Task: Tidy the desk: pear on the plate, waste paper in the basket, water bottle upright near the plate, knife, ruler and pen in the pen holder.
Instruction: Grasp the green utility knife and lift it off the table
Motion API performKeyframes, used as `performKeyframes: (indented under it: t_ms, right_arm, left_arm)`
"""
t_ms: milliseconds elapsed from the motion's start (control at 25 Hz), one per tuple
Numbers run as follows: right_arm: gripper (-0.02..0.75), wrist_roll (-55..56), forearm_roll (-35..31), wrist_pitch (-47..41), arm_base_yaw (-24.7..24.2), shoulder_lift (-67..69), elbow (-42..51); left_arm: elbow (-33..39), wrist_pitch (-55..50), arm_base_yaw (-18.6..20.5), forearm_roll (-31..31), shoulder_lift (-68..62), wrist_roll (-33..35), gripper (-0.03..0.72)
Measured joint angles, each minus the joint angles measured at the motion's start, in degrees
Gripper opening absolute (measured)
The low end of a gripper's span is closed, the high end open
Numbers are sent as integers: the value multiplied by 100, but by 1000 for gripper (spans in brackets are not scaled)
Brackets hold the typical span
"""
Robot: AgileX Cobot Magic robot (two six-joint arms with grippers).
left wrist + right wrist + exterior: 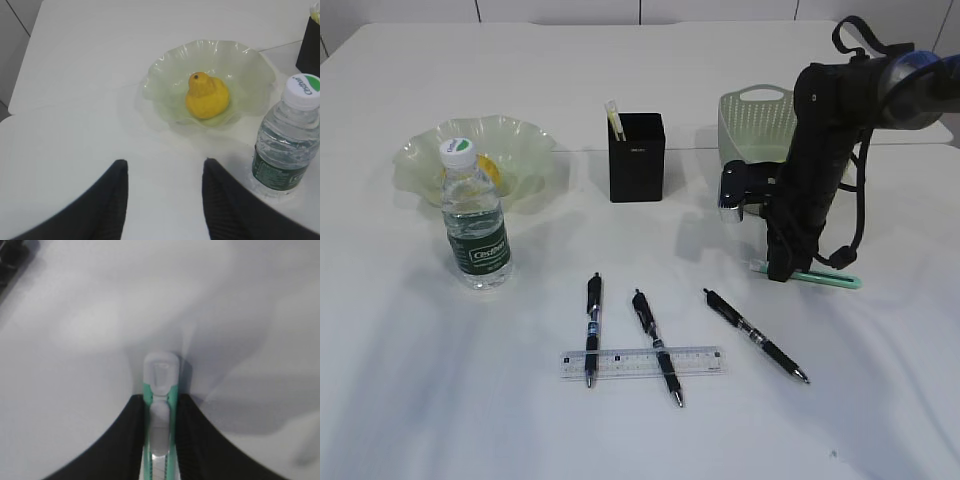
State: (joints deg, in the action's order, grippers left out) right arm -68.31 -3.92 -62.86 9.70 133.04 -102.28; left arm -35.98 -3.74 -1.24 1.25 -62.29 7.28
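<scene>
the knife (160, 415), a green and white utility cutter, lies on the desk (880, 400) right of the pens, clamped between the right gripper (160, 440) fingers. the left gripper (165, 200) hangs open above the desk near the plate (250, 65), which holds the pear (206, 95); the water bottle (475, 225) stands beside it.

My plate (420, 160) sits at upper left of the exterior frame with the pear (207, 96) in it; the bottle (475, 220) stands just before it; the pen holder (636, 157) stands at upper centre, the basket (752, 125) to its right; three pens (654, 345) and the ruler (642, 362) lie at lower centre; the knife (830, 278) lies at right.
</scene>
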Motion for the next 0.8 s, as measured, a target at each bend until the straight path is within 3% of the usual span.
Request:
performKeyframes:
  t_ms: [480, 800]
  right_arm:
    - [136, 14, -76, 22, 0, 0, 0]
    - [136, 935, -194, 22, -13, 0, 0]
  left_arm:
    - [0, 0, 0, 0, 0, 0, 341]
    - [0, 0, 0, 0, 0, 0, 341]
